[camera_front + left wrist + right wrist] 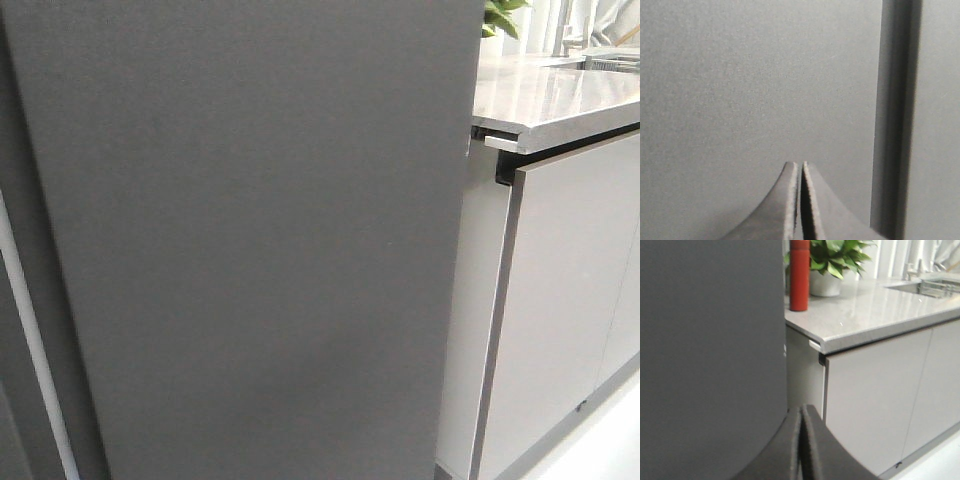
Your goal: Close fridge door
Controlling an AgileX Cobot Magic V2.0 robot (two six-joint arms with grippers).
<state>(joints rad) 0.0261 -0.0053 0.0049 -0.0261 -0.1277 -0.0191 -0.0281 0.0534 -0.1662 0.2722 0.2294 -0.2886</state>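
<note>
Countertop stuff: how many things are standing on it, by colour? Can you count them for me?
Red: 1, the bottle
Green: 1, the plant in a white pot
Total: 2, both on the countertop

All views near fridge door (250, 240)

Kitchen: countertop (875, 305), sink (935, 286), cabinets (875, 405).
</note>
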